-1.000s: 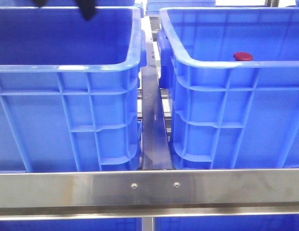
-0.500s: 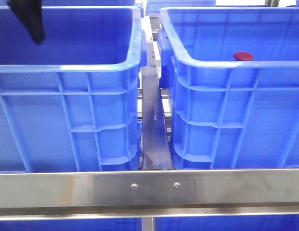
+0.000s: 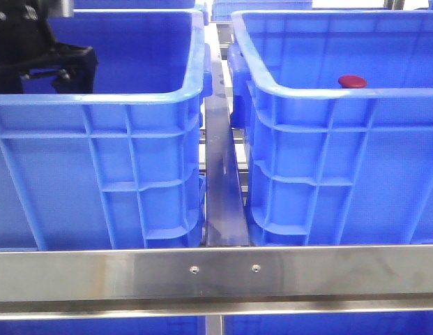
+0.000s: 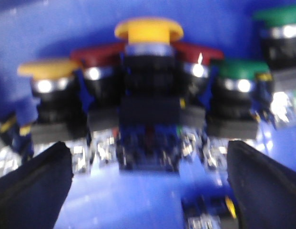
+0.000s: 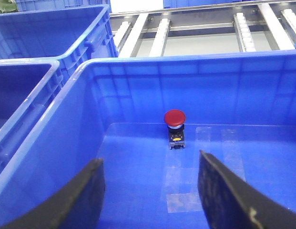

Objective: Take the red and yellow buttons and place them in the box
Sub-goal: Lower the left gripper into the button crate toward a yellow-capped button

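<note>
While my left hand (image 4: 148, 186) sits low inside the left crate (image 3: 97, 98), fingers spread wide and holding nothing, a blurred cluster of buttons stands right ahead of it. Count there: two yellow caps, one at the middle front (image 4: 148, 29) and one off to the side (image 4: 44, 68), two dark red caps (image 4: 97, 50) behind the middle one, two green caps (image 4: 238, 69). My fingertips already reach the bases of the cluster. In the front view my left arm (image 3: 35, 45) shows just inside that crate's far left corner, near the rim. A metal rail (image 3: 222, 181) fills the narrow gap between the two crates. My right hand (image 5: 150, 191) hangs over the box (image 3: 342, 94), fingers wide, empty. One red button (image 5: 175, 118) stands upright on the box floor by the far wall, bare floor all around it.
</note>
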